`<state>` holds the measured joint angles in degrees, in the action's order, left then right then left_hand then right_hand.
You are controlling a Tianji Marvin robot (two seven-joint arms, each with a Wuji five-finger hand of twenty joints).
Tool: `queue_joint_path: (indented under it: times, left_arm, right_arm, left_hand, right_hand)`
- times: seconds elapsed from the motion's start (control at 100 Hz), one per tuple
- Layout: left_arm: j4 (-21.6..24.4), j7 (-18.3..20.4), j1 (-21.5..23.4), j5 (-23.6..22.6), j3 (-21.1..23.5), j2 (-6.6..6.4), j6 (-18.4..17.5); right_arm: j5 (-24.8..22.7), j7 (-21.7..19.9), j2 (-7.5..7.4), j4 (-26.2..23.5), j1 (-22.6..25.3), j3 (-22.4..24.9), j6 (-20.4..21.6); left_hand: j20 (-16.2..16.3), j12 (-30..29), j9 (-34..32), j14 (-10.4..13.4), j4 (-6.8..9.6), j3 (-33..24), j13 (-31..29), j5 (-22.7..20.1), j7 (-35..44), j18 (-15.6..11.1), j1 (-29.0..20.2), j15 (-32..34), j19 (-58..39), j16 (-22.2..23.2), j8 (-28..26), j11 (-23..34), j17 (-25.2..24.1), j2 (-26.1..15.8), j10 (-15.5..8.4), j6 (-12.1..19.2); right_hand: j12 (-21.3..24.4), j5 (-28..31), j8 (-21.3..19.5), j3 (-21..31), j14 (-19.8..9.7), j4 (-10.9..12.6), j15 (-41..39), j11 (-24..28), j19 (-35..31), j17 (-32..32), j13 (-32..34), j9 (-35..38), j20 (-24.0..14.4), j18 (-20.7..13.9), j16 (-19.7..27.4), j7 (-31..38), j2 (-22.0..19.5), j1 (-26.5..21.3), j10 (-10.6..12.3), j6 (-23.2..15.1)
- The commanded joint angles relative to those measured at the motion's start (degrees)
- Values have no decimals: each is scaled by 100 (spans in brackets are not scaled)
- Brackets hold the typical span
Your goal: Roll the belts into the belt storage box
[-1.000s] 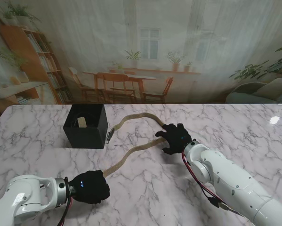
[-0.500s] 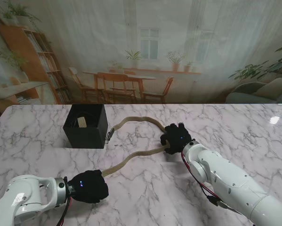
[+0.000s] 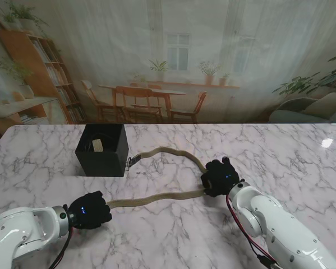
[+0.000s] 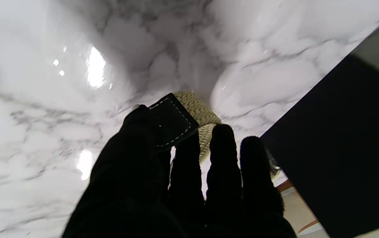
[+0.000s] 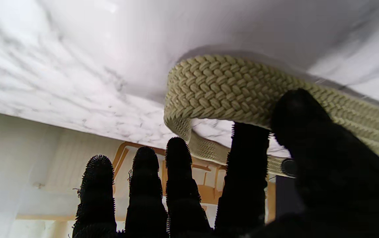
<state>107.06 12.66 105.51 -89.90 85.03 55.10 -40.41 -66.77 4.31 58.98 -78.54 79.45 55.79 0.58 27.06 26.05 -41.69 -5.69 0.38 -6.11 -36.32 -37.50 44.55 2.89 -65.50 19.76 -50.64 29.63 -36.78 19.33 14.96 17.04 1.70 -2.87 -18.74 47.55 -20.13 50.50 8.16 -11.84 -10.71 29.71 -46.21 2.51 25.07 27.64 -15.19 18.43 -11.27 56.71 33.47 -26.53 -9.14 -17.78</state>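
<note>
I am holding the woven belt in both hands, stretched out on the marble worktop ahead of rolling it. My left hand is closed on the end with the dark stitched tab, pinched between thumb and fingers. My right hand is gripping the belt at its bend, thumb on the outer face and a finger behind it; from there the strap is curving away from me to the metal buckle, which is lying just beside the black storage box. I judge the rolling proper is not yet begun: no coil shows. The next move calls for turning the tab end over on itself with my left hand while my right is feeding slack, keeping the coil tight enough to fit the box.
</note>
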Motion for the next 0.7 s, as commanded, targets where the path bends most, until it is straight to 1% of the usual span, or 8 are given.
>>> queue_joint_path:
  times: [0.0, 0.06, 0.18, 0.25, 0.28, 0.41, 0.52, 0.69]
  left_arm:
    - [-117, 73, 65, -5, 36, -43, 100]
    - [-138, 53, 86, -52, 48, -43, 174]
    - [-125, -20, 133, -162, 103, -43, 275]
    - [-93, -61, 172, -235, 155, -44, 303]
    - [-78, -82, 190, -257, 184, -44, 301]
    - [9, -152, 299, -298, 346, -35, 302]
    - [83, -340, 380, -409, 488, -37, 320]
    - [165, -766, 468, -505, 676, -40, 359]
  right_arm:
    - [-52, -66, -48, -98, 305, -13, 88]
    - [-117, -226, -71, -303, 512, 79, 177]
    - [-141, -518, -94, -674, 842, 247, 383]
    - [-125, -587, -99, -827, 976, 337, 536]
    - [-129, -559, -96, -875, 1023, 372, 585]
    - [-94, -392, -70, -1042, 1176, 550, 753]
    - [-100, -371, -65, -1080, 1186, 612, 813]
    - [-44, -263, -45, -1150, 1243, 684, 891]
  left_hand:
    - [72, 30, -128, -91, -112, -215, -118, -268, 235, 44, -113, -30, -147, 34, -35, -114, -8, 59, -69, 27]
    - [72, 17, -117, -86, -116, -209, -116, -266, 228, 37, -113, -33, -144, 33, -36, -122, -7, 52, -65, 30]
    - [72, -24, -83, -97, -120, -204, -93, -230, 148, 46, -132, -44, -134, 30, 11, -141, -23, -1, -60, 63]
    - [84, -421, 53, -144, -116, -17, -30, -171, -269, 82, -46, -78, -92, 15, 254, -166, -78, -71, 150, 73]
    - [81, -495, 134, -190, -110, 102, 28, -83, -505, 113, 149, -103, -60, 6, 384, -209, -124, -44, 194, 81]
    - [125, -696, 568, -345, -83, 323, 349, 317, -2285, 247, 1282, -231, 176, -44, 821, -507, -376, -311, 400, -82]
    - [105, -789, 1004, -395, -103, 523, 590, 550, -2675, 294, 1677, -324, 330, -78, 1034, -714, -549, -265, 529, -111]
    - [118, -840, 1107, -411, -91, 594, 687, 372, -2806, 353, 1873, -355, 425, -98, 1078, -769, -601, -290, 595, -139]
  right_hand:
    - [11, 221, 41, 15, 108, -30, -84, -146, -36, -79, -30, 35, 83, 171, -89, 264, -189, -16, -17, 110]
    - [66, -50, 91, -148, 131, 4, -10, -285, -7, -88, -63, -19, 93, 179, -70, 46, -289, 109, -43, 246]
    - [110, -282, -341, -373, 147, 183, 88, -409, 54, -104, -146, -155, 68, 175, -70, -703, -573, 530, -77, 502]
    - [154, -452, -622, -561, 146, 541, 128, -480, 88, -117, -181, -244, 37, 185, -65, -1345, -942, 898, -81, 690]
    - [172, -513, -976, -679, 152, 701, 135, -486, 99, -116, -177, -258, 16, 186, -75, -1629, -1008, 968, -86, 737]
    - [182, -824, -934, -809, 155, 702, 141, -498, 89, -84, -160, -273, -1, 174, -77, -1942, -956, 1029, -83, 863]
    - [182, -1220, -805, -771, 164, 716, 152, -493, 83, -49, -162, -331, -22, 156, -79, -2251, -800, 1028, -102, 1007]
    - [177, -1516, -722, -746, 161, 705, 135, -460, 58, 18, -131, -360, -53, 140, -90, -2428, -833, 1089, -109, 1135]
